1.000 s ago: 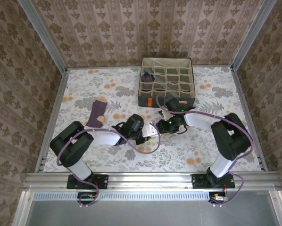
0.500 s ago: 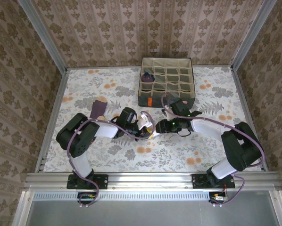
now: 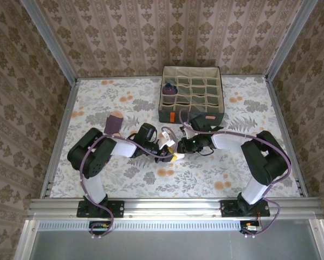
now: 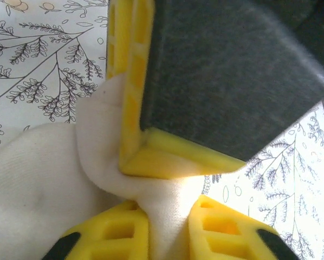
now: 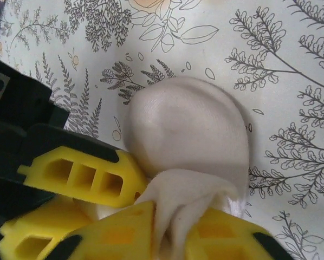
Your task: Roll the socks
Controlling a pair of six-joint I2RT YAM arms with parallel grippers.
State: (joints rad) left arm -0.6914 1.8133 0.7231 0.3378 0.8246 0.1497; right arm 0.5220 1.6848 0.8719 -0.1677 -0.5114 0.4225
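Note:
A white sock (image 3: pixel 169 145) is bunched into a rounded bundle (image 5: pixel 189 130) on the table's middle, between both grippers. My left gripper (image 3: pixel 164 153) comes in from the left and is shut on a fold of the sock (image 4: pixel 170 233). The right gripper (image 3: pixel 179 147) meets it from the right and is shut on another loose fold (image 5: pixel 175 230). Their yellow fingers (image 5: pixel 81 173) nearly touch. A purple sock (image 3: pixel 114 123) lies flat on the table to the left, behind the left arm. Another purple sock (image 3: pixel 169 89) sits in a cell of the box.
The grey fabric box (image 3: pixel 166 115) with beige grid cells stands at the back centre, just beyond the right arm. A flowered cloth (image 3: pixel 248 162) covers the table. Walls close in the left, right and back sides.
Both grippers have stayed close together at the table's middle. The right gripper has shut on the white sock's fold. The left arm has swung in and now covers part of the purple sock.

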